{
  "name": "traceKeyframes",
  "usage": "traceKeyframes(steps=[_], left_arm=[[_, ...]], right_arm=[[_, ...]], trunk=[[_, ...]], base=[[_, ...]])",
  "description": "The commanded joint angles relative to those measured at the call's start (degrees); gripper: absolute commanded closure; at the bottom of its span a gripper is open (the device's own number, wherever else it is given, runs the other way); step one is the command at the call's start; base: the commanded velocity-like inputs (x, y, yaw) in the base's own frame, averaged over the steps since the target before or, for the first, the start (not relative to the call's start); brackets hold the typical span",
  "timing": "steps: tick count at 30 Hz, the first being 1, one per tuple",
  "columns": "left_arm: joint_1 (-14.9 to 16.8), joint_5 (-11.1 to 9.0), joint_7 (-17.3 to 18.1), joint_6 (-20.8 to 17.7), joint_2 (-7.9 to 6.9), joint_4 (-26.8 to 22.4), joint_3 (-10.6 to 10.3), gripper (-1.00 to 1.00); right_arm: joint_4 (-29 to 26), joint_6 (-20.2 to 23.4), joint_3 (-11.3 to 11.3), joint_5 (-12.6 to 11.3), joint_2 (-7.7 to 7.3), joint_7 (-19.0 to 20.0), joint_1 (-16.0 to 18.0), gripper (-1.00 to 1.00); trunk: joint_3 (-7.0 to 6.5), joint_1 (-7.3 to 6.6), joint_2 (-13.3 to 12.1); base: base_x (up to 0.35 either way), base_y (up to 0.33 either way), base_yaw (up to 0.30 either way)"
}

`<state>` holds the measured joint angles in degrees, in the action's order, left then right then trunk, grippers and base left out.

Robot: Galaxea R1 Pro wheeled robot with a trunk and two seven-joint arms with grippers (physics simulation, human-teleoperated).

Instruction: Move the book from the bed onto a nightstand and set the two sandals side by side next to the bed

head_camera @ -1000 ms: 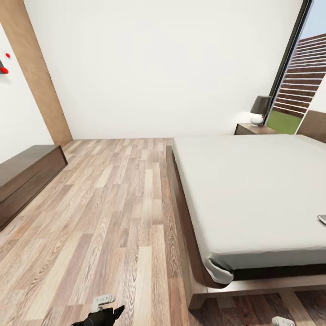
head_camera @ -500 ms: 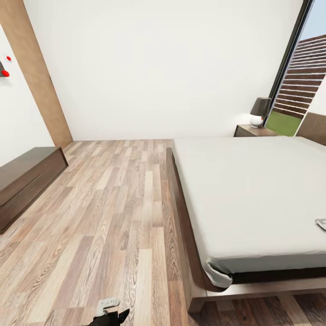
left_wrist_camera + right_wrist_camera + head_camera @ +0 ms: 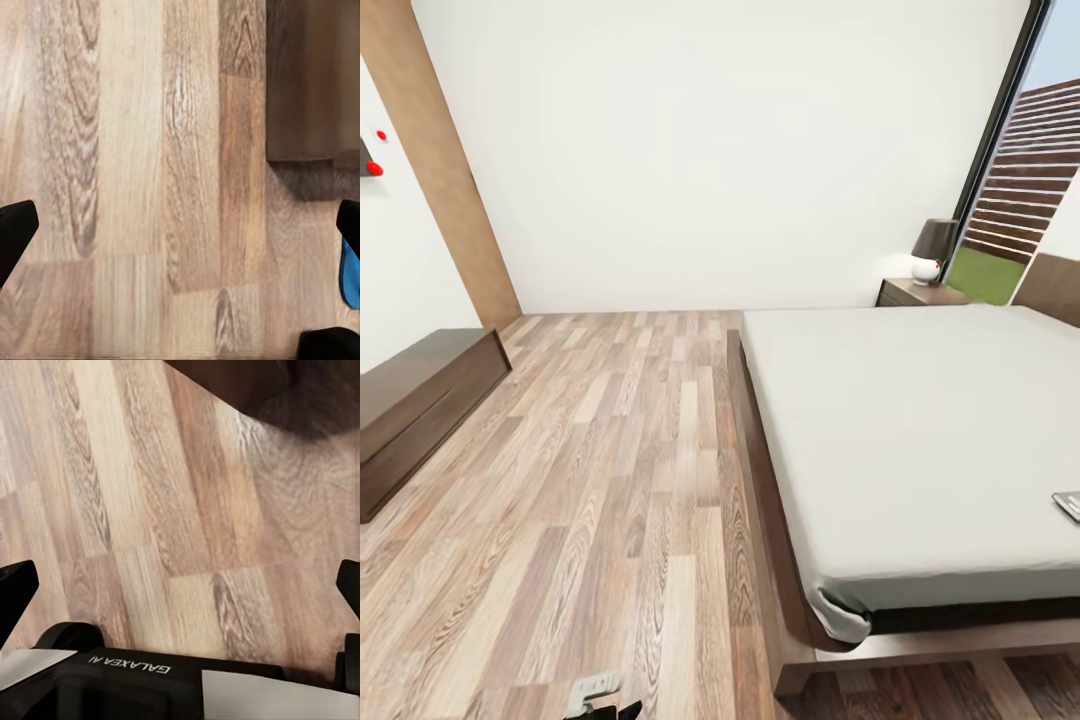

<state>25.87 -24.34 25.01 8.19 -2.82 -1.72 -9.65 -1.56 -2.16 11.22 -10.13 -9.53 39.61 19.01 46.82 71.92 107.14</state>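
Observation:
The bed [image 3: 920,420], with a pale cover and dark frame, takes up the right of the head view. The book [image 3: 1069,505] lies on it at the picture's right edge, only partly in view. One nightstand [image 3: 916,291] stands beyond the bed's far corner, by the window. A sliver of a blue sandal [image 3: 349,274] lies on the floor beside one fingertip of my left gripper [image 3: 180,232]. That gripper is open over bare planks, near a corner of the bed frame [image 3: 311,82]. My right gripper [image 3: 180,589] is also open and holds nothing above the floor.
A low dark cabinet [image 3: 415,395] runs along the left wall. A lamp [image 3: 935,245] stands on the nightstand. The tall window [image 3: 1020,180] is at the back right. Wide plank floor [image 3: 610,450] lies between cabinet and bed. My own base [image 3: 150,679] sits under the right gripper.
The whole head view has shifted slightly, so the camera moved. My left arm has sunk toward the picture's bottom edge. The book stays on the bed.

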Motion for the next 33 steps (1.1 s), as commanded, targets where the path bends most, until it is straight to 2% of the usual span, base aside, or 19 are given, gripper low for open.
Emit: traceKeyframes(steps=[1, 7, 20, 33], left_arm=[[-0.2, -0.45, 0.2, 0.3, -0.11, 0.42, -0.47, -1.0], [-0.9, -0.45, 0.16, 0.34, -0.05, 0.56, -0.5, -1.0], [-1.0, -0.45, 0.14, 0.34, -0.1, 0.58, -0.49, -1.0], [-1.0, -0.45, 0.2, 0.34, -0.01, 0.58, -0.54, -1.0]], right_arm=[[0.08, -0.13, -0.07, -0.42, -0.04, 0.24, 0.02, -1.0], [0.07, -0.12, -0.24, -0.56, -0.05, 0.37, 0.02, -1.0], [0.16, -0.13, -0.2, -0.6, -0.07, 0.21, 0.02, -1.0], [0.16, -0.14, -0.31, -0.59, -0.06, 0.2, 0.03, -1.0]], trunk=[[-0.14, -0.23, -0.39], [-1.22, -1.55, -2.8], [-1.22, -1.55, -2.8], [-1.05, -1.55, -2.8]], base=[[0.0, 0.0, 0.0], [0.0, 0.0, 0.0], [0.0, 0.0, -0.006], [0.0, 0.0, -0.25]])
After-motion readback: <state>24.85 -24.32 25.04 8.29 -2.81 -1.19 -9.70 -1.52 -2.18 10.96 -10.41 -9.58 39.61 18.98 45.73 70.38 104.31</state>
